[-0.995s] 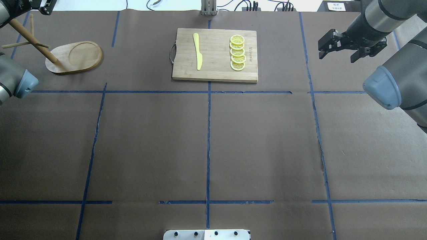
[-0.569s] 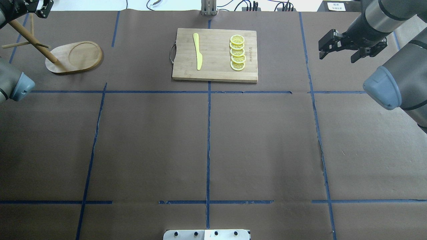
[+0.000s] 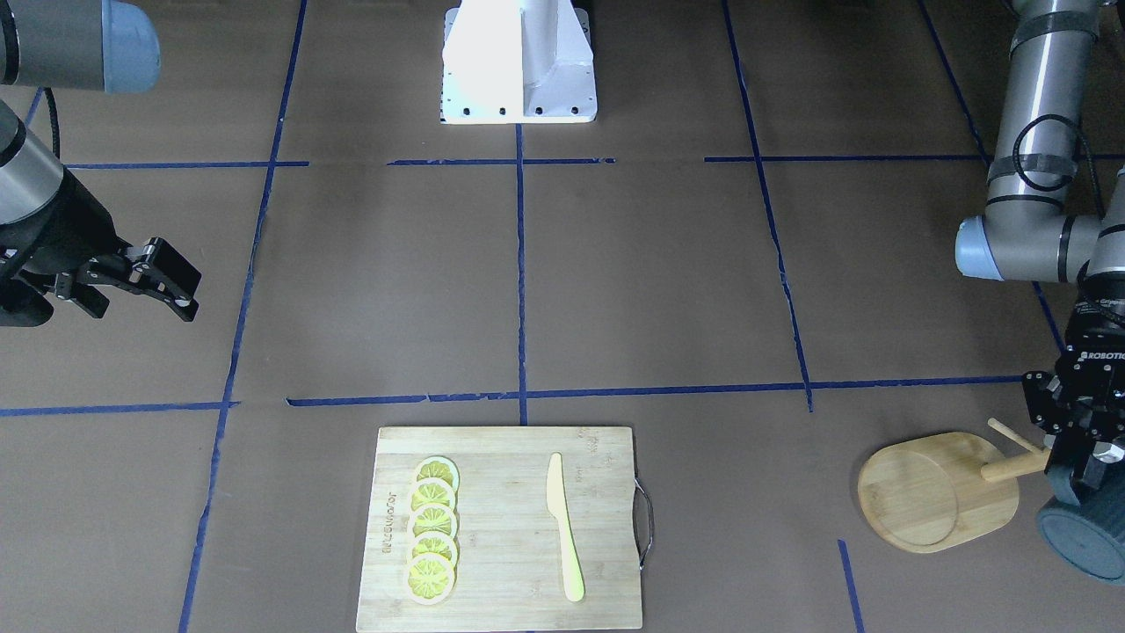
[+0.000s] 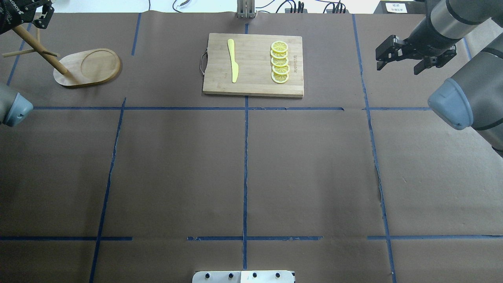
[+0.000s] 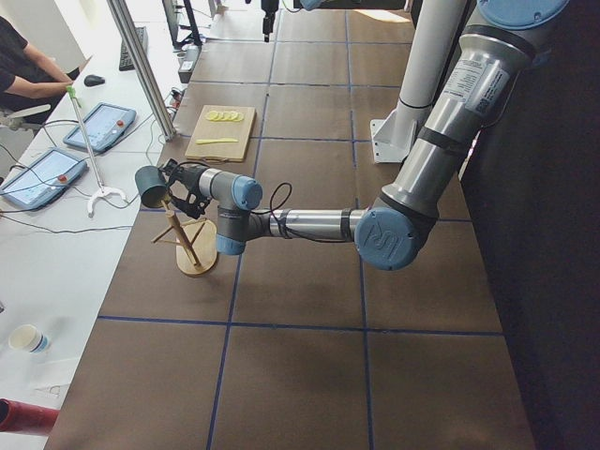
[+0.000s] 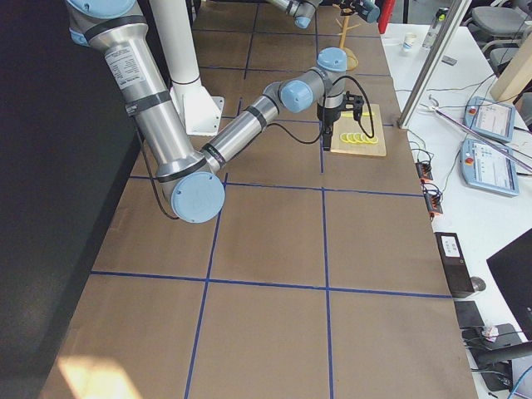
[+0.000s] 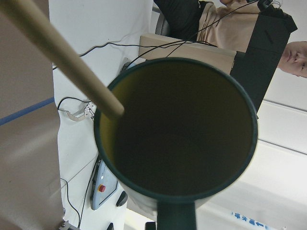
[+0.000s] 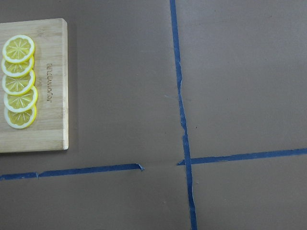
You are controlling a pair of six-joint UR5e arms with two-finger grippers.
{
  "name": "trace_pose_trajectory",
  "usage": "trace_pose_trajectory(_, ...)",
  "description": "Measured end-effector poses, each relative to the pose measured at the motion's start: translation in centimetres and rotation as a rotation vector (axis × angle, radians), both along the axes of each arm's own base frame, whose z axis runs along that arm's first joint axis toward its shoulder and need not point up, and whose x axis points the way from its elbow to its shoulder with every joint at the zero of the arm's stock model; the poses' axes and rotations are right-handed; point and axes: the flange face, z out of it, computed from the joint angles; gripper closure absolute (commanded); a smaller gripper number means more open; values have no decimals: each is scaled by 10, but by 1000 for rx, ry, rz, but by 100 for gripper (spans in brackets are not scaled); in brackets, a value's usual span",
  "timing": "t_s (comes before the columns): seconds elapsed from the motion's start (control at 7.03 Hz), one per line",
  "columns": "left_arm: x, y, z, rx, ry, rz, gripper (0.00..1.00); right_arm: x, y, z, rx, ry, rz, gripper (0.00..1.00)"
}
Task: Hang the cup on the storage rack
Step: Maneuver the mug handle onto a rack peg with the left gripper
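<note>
The cup [image 3: 1083, 538], dark blue-grey, hangs under my left gripper [image 3: 1083, 453] at the table's far left corner. In the left wrist view its yellow-green inside [image 7: 182, 129] fills the middle of the frame, with its handle [image 7: 175, 215] at the bottom. The tip of a wooden peg [image 7: 67, 62] overlaps the cup's rim. The storage rack [image 4: 88, 67] stands there on its rounded base [image 3: 936, 492]. It also shows in the left view [image 5: 192, 246] beside the cup [image 5: 150, 186]. In the overhead view the cup is hidden. My right gripper [image 4: 383, 53] is open and empty above bare table.
A bamboo cutting board [image 4: 253, 65] with a yellow knife [image 4: 233, 61] and several lemon slices [image 4: 279, 63] lies at the far middle. It also shows in the right wrist view [image 8: 48, 120]. The white robot base [image 3: 518, 61] is at the near edge.
My left gripper has moved further left toward the rack's top, almost out of the overhead view. The right arm has barely moved.
</note>
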Motion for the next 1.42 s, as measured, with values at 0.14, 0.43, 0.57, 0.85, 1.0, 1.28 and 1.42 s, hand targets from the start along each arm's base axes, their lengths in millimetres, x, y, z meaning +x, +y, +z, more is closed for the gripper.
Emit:
trace_pose_trajectory(0.14,-2,3,3,-6,10,2,100,0,0,0,0,0,0,0)
trace_pose_trajectory(0.43,-6,11,7,-11,21,3,100,0,1,-1,1,-1,0,0)
trace_pose_trajectory(0.57,-6,13,7,-11,23,4,100,1,1,-2,0,-2,2,0)
trace_pose_trajectory(0.85,-8,16,12,-18,19,5,100,1,2,-2,-3,-4,7,0)
trace_pose_trajectory(1.0,-8,18,16,-23,16,9,100,1,2,-3,-2,-4,7,0)
trace_pose_trajectory(1.28,-8,19,19,-28,15,16,99,1,2,-3,-2,-5,8,0)
trace_pose_trajectory(1.42,-8,21,22,-35,17,18,99,1,2,-4,-2,-6,8,0)
